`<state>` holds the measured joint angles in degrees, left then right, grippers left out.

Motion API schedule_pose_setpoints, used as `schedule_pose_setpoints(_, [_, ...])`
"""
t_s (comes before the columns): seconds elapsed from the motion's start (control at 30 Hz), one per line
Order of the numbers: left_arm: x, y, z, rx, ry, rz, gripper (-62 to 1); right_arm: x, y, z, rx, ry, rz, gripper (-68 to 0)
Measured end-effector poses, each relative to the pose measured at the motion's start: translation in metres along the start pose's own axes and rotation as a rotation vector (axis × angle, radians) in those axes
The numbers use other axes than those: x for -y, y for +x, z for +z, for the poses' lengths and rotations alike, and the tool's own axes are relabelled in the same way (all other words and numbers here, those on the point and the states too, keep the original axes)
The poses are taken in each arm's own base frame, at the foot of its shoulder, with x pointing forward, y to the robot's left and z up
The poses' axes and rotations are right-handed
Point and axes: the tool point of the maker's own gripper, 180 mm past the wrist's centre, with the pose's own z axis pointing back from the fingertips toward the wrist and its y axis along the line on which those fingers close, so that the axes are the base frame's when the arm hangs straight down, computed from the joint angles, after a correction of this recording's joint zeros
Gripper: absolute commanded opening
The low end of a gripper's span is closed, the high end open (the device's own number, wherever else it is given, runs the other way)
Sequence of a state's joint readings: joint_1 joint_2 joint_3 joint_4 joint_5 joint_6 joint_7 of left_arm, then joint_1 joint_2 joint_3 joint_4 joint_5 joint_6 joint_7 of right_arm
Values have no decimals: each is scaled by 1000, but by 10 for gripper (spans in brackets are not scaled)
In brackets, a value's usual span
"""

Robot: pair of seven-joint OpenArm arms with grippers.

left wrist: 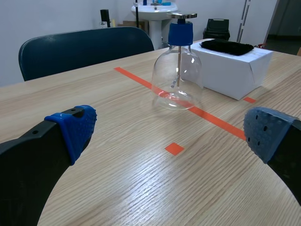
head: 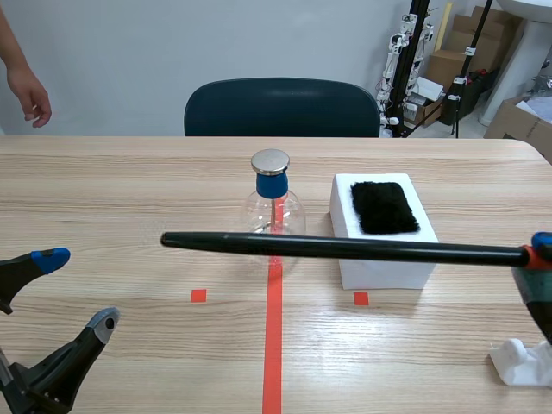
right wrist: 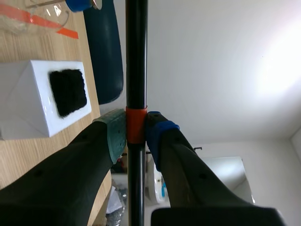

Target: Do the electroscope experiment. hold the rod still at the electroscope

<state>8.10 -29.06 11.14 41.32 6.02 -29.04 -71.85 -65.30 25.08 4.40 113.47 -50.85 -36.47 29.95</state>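
Observation:
The electroscope (head: 274, 207) is a clear glass flask with a blue neck and a round metal cap, standing on the red tape line at mid-table; it also shows ahead of my left gripper (left wrist: 181, 61). A long black rod (head: 345, 248) lies level across the front of the flask, below its cap. My right gripper (head: 536, 252) is shut on the rod's orange-banded end (right wrist: 136, 125) at the right edge. My left gripper (head: 73, 289) stands open near the front left corner, holding nothing.
A white box (head: 384, 233) with a black fur pad (head: 384, 207) on top stands right of the flask. A white holder (head: 522, 360) lies at the front right. A dark chair (head: 280, 108) stands behind the table. A person's hand (head: 30, 97) hangs at the far left.

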Motion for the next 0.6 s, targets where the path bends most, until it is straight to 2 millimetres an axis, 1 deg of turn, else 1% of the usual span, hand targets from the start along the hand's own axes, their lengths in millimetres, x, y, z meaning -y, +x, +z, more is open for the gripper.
schedule_pose_setpoints(0.17, [0, 0, 0, 1, 0, 0, 14, -3, 8, -1, 17, 6, -15, -676])
schedule_pose_setpoints(0.4, [0, 0, 0, 0, 0, 0, 14, -3, 8, -1, 20, 6, -11, -676])
schedule_pose_setpoints(0.6, [0, 0, 0, 1, 0, 0, 14, -6, 13, 0, 47, 23, 26, -676])
